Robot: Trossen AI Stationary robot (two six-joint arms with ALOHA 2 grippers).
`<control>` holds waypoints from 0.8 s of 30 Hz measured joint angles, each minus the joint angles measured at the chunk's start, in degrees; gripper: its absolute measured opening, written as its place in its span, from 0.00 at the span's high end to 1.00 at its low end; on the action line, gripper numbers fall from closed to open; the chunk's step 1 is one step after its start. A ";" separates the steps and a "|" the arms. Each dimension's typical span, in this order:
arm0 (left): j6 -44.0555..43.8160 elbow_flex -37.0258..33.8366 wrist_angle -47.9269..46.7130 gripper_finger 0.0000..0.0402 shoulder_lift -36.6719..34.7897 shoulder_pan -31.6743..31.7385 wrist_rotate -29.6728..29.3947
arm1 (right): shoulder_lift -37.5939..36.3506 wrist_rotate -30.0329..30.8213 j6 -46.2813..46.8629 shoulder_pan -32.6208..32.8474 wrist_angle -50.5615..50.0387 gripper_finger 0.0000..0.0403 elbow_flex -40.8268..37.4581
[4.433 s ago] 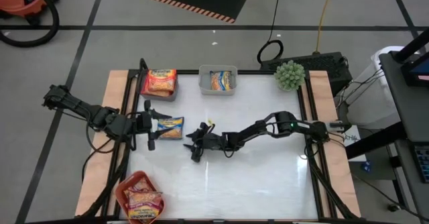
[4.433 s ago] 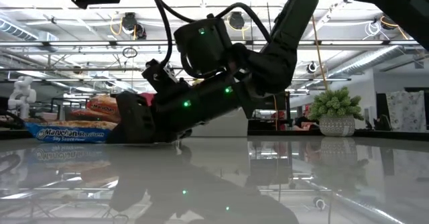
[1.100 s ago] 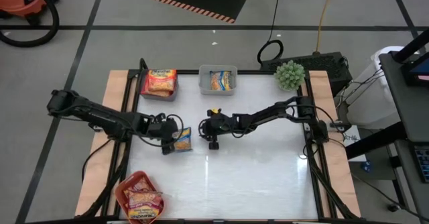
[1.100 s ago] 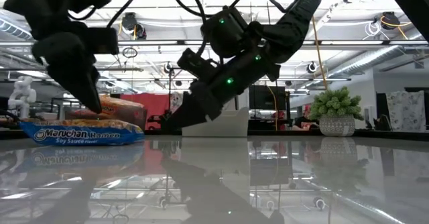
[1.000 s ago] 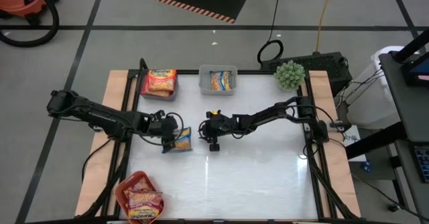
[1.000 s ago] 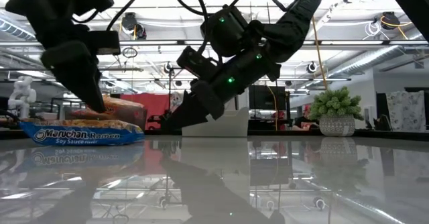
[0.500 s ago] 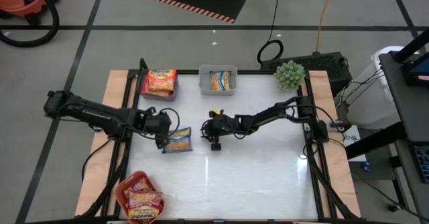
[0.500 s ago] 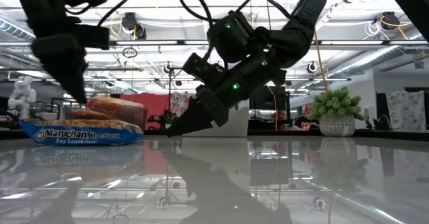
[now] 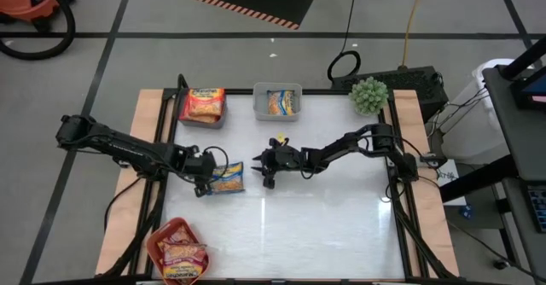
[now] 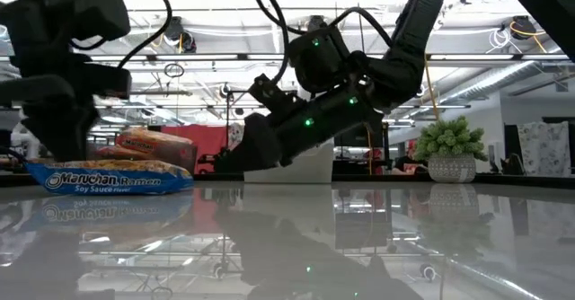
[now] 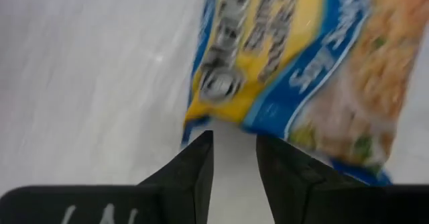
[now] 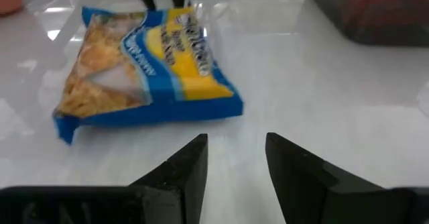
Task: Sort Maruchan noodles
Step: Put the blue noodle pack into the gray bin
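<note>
Most packets already lie in the three bins, and one blue packet (image 9: 228, 177) is left on the counter (image 9: 324, 225), with the left claw (image 9: 205, 183) narrowly parted at its edge and the right claw (image 9: 263, 169) open just beside it.

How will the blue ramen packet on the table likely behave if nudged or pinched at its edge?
The blue ramen packet lies flat on the glossy white table, so it would probably slide. Its crinkled wrapper edge looks floppy; contents likely brittle.
</note>
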 joint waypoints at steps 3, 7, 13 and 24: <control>3.57 -1.31 4.84 0.71 0.02 1.15 0.00 | -0.02 0.21 0.51 -0.11 0.23 0.64 0.02; 5.60 -1.40 9.81 0.71 0.02 3.04 -0.35 | -0.02 0.24 0.50 -0.05 1.20 0.64 0.08; 8.33 -1.42 20.55 0.71 0.02 5.87 -1.72 | -0.02 0.13 -0.43 -0.11 0.95 0.64 0.13; 11.23 -1.42 21.80 0.71 0.02 6.30 -1.76 | -1.79 -0.19 -2.60 -0.13 -5.96 0.61 0.04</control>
